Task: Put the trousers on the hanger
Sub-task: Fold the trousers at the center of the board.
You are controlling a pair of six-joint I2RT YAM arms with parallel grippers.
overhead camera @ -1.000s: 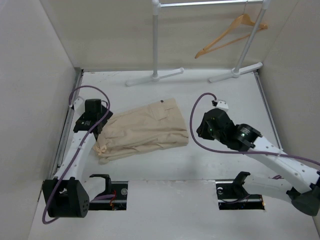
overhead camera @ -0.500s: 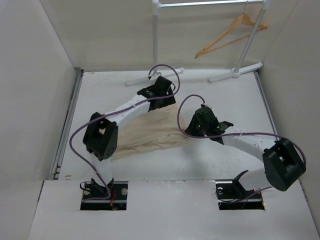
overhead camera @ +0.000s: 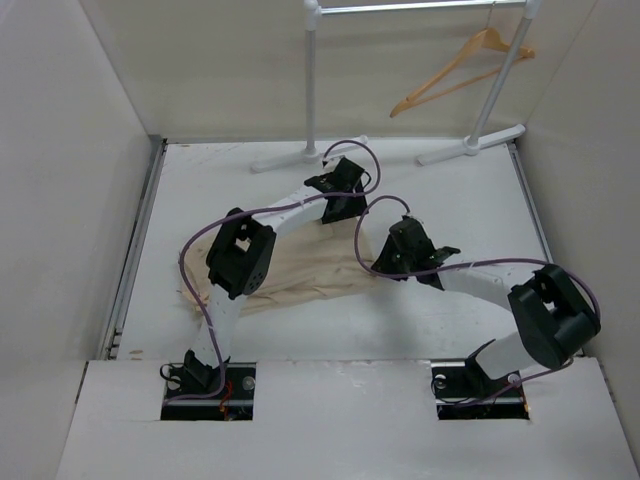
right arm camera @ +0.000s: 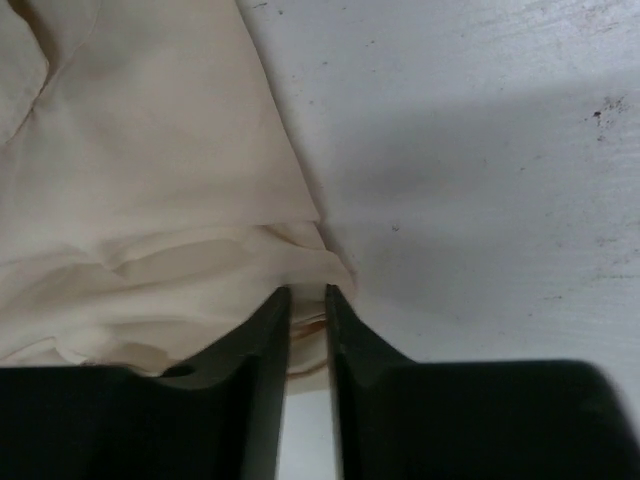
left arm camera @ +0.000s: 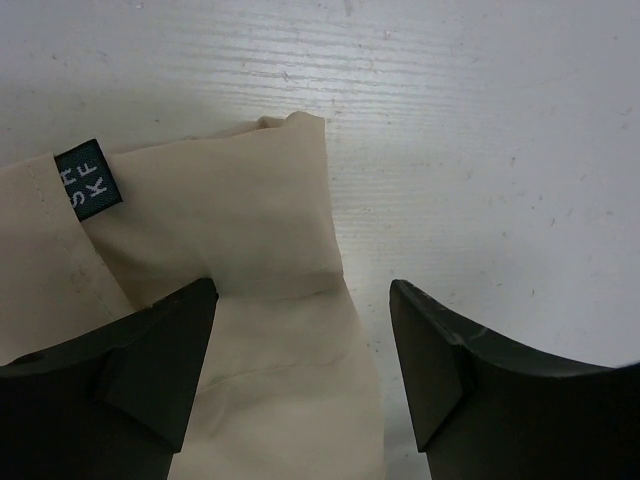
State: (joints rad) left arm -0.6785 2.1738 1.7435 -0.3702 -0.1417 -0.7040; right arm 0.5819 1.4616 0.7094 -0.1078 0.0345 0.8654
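The beige trousers (overhead camera: 300, 272) lie folded on the white table, partly under my left arm. In the top view my left gripper (overhead camera: 338, 208) hangs over their far right corner. Seen from the left wrist, that gripper (left arm camera: 303, 300) is open and straddles the cloth corner (left arm camera: 240, 230), which carries a dark label (left arm camera: 90, 180). My right gripper (overhead camera: 384, 262) sits at the trousers' right edge. In the right wrist view its jaws (right arm camera: 305, 292) stand nearly together on a bunched fold of cloth (right arm camera: 200, 260). The orange-tan hanger (overhead camera: 455, 72) hangs from the rack at the back right.
A white rack with two upright poles (overhead camera: 312, 80) stands at the back, its feet (overhead camera: 310, 155) on the table near my left gripper. Side walls close in the table on the left and right. The two arm bases sit at the near edge.
The left arm has swung across the trousers, and the right gripper has come down to their right edge. The left gripper has gone on to the far right corner, and the right jaws have narrowed on the right edge.
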